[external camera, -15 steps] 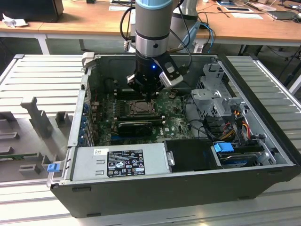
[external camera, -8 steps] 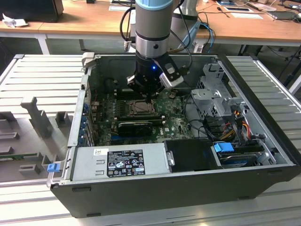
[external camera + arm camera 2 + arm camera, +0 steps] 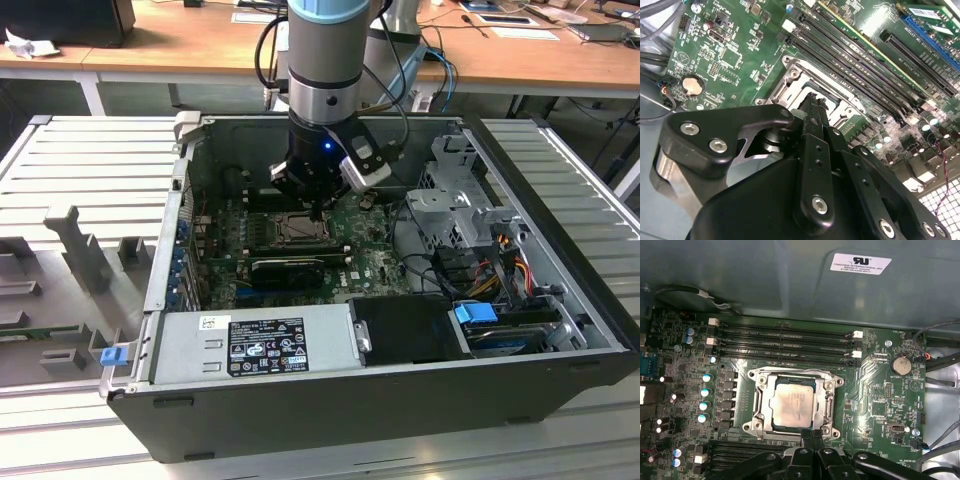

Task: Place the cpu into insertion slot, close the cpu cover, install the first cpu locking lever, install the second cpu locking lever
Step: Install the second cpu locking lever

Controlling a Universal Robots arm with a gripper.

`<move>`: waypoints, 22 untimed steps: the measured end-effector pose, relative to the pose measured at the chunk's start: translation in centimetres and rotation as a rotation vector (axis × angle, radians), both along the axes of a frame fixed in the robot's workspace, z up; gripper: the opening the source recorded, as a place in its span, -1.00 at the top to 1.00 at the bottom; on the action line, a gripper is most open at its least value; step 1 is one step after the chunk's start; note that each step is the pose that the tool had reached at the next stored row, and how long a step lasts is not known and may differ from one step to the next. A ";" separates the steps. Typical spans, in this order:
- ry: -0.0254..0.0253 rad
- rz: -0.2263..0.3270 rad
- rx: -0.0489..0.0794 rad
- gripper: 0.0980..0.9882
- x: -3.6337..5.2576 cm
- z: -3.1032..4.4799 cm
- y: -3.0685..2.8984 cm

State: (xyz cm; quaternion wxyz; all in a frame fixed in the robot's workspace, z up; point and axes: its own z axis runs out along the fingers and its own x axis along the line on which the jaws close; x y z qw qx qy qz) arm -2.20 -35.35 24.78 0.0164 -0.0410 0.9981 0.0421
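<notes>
An open desktop computer case (image 3: 560, 340) lies on its side on a ribbed grey surface (image 3: 90, 180), its green motherboard (image 3: 365, 265) facing up. A single robot arm (image 3: 322, 60) reaches down into the case, and its black end effector (image 3: 318, 210) hangs right over the processor socket (image 3: 296, 229) near the middle of the board. In the first wrist view, the cpu (image 3: 791, 402), a pale silvery-beige square chip, sits flat inside the socket, and the cpu cover (image 3: 829, 405), a silvery metal frame with a window in its middle, lies down around it so the chip shows through the opening. The end effector's fingers (image 3: 810, 440) are drawn close together, side by side with no gap seen between them, and nothing is visibly held; their tips are at the socket's edge nearest the camera. In the second wrist view the same narrow fingertips (image 3: 812, 112) point down at the socket frame (image 3: 790, 75), though whether they touch it cannot be told. Black memory slots (image 3: 782, 347) run in parallel rows just beside the socket, and a round coin battery (image 3: 900, 365) sits farther off on the board. In the exterior view, a grey power supply (image 3: 250, 345) lies along the case's near edge.
</notes>
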 end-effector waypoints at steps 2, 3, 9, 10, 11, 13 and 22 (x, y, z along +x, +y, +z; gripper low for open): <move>0.0000 0.000 0.000 0.98 0.00 0.00 -0.12; 0.0000 0.000 0.000 0.98 0.00 0.00 -0.19; 0.0000 0.000 0.000 0.98 0.00 0.00 -0.54; 0.0000 0.000 0.000 0.98 0.00 0.00 -0.60; 0.0000 0.000 0.000 0.98 0.00 0.00 -0.66; 0.0000 0.000 0.000 0.98 0.00 0.00 -0.79; -0.0001 0.000 0.000 0.98 -0.34 -0.05 -1.25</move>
